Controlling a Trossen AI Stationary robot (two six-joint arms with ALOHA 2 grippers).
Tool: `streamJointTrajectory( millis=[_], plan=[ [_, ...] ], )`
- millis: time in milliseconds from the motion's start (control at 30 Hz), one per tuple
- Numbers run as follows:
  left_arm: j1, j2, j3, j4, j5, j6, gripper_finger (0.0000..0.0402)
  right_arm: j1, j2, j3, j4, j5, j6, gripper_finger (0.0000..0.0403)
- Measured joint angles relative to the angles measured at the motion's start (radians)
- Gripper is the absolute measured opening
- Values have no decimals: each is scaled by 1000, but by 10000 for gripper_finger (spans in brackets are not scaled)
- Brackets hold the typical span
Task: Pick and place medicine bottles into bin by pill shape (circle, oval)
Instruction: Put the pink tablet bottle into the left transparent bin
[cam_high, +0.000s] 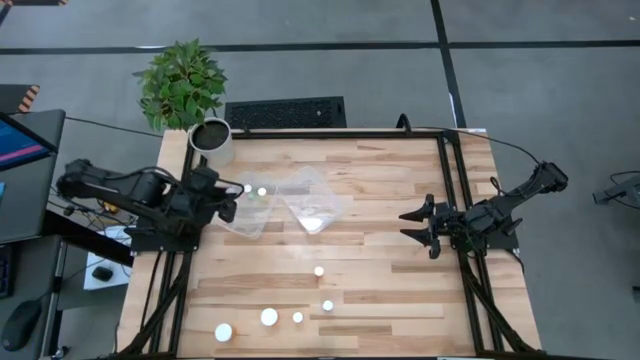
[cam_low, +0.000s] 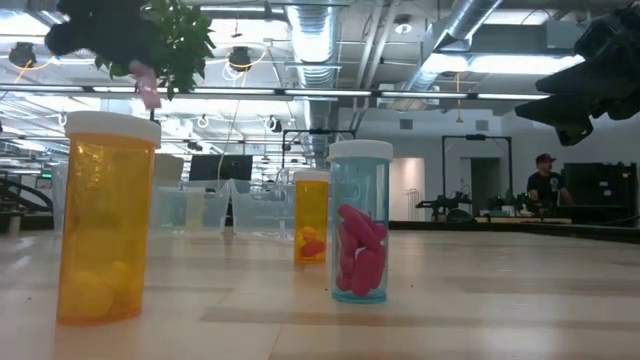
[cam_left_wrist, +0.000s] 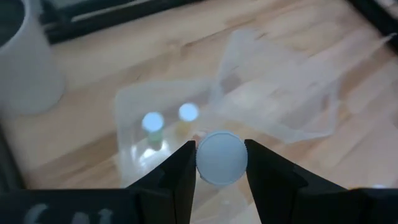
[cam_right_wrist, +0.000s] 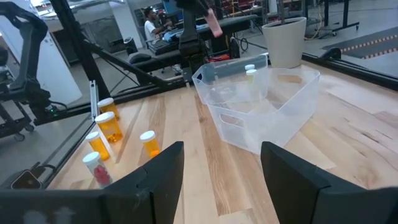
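My left gripper (cam_left_wrist: 219, 167) is shut on a medicine bottle with a white cap (cam_left_wrist: 219, 155), and hangs over the left of two clear bins (cam_high: 250, 222). That bin holds two white-capped bottles (cam_left_wrist: 152, 121) (cam_left_wrist: 188, 112). In the right wrist view the held bottle (cam_right_wrist: 213, 23) shows pink. The right clear bin (cam_high: 318, 192) stands beside the left one. Several bottles (cam_high: 269, 317) stand upright near the table's near edge. My right gripper (cam_high: 420, 228) waits open at the right side, with nothing between its fingers. My left gripper pinches the bottle between its two fingers (cam_left_wrist: 180, 168), one on each side, just at the white cap (cam_left_wrist: 205, 163). The fingers slant downward from the table's left. The bottle is lifted clear above the left bin, its pink body (cam_right_wrist: 214, 26) hanging tilted below the fingers.
A white plant pot (cam_high: 211, 140) with a green plant stands at the far left corner, close behind the left bin. A black keyboard (cam_high: 285, 112) lies beyond the far edge. In the low view two orange bottles (cam_low: 105, 220) (cam_low: 311, 215) and a clear one with pink pills (cam_low: 360, 225) stand close by.
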Motion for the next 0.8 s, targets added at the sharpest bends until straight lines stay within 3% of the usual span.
streamJointTrajectory(
  millis=[300,800],
  plan=[
    [86,43,-136,39,107,7,120,0,0,0,0,0,-1,226],
    [301,328,-141,133,202,254,120,0,0,0,0,0,0,226]
  ],
)
